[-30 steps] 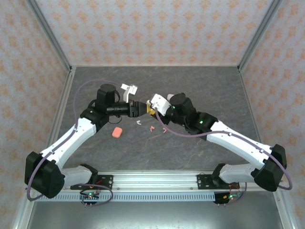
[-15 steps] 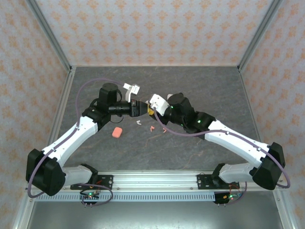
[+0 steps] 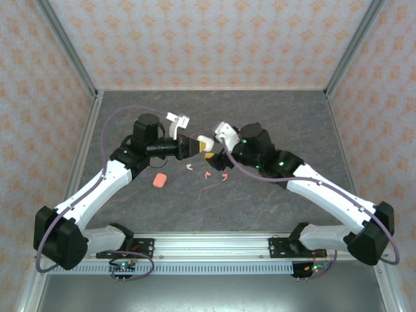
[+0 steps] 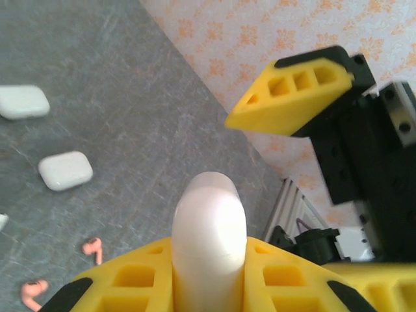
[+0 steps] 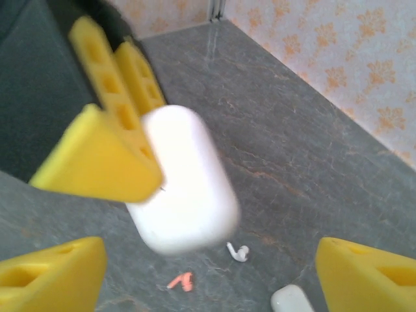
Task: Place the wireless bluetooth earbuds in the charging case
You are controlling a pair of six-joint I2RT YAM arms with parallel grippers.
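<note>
Pink case (image 3: 158, 180) flat on table (image 3: 273, 110). Left gripper (image 3: 194, 145) clamped on white case (image 3: 205, 140), off the table. Earbuds (image 3: 208, 174) loose on table, just nearside of it. Right gripper (image 5: 209, 253) jaws spread wide, right beside white case.

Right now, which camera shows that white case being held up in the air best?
The right wrist view: the white case shows its broad face, slightly blurred, pinched by the left end effector. The left wrist view gives just its rounded edge; the top view, a small white patch.
</note>
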